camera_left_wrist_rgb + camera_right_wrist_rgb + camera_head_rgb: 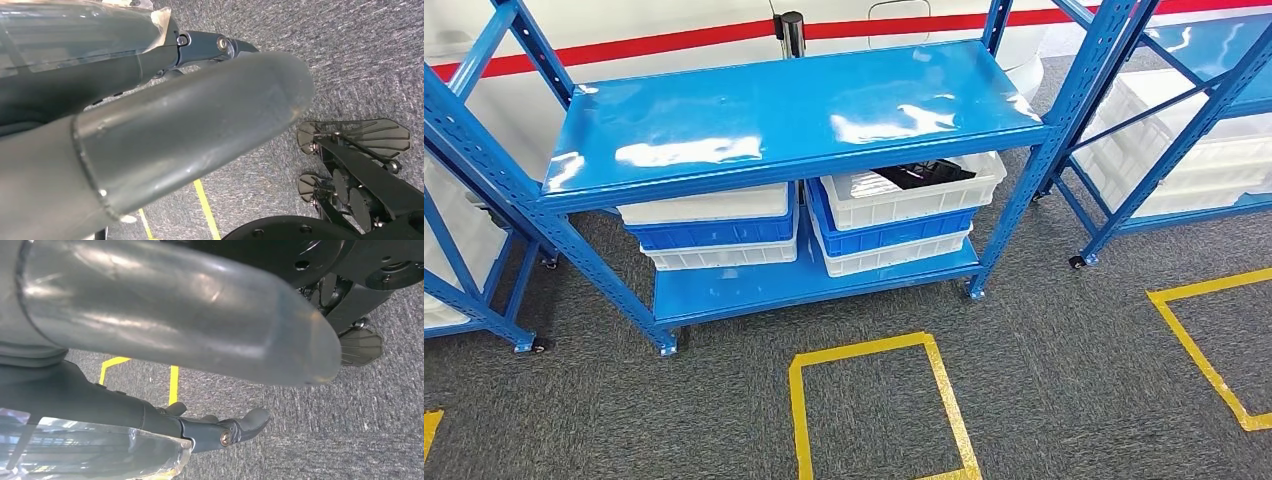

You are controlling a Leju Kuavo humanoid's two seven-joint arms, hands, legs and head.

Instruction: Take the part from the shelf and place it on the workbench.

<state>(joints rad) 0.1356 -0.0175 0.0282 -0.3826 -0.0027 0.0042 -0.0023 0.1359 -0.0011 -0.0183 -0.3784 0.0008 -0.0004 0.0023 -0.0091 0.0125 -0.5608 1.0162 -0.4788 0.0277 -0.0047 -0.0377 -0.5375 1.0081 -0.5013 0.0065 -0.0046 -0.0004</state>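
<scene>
A black part (921, 176) lies in the top white bin (989, 182) on the right of the blue shelf's (784, 110) lower level. The upper level partly covers it. Both arms hang low beside my body. In the left wrist view, my left hand (190, 120) is over grey carpet with its thumb and dark fingers (210, 46) stretched out, holding nothing. In the right wrist view, my right hand (170, 320) is the same, with its fingers (220, 430) straight and nothing in them.
A second stack of white and blue bins (709, 228) stands on the left of the lower level. More blue racks with white bins stand at the left (464, 230) and right (1194, 130). Yellow tape squares (879, 400) mark the grey carpet in front of the shelf.
</scene>
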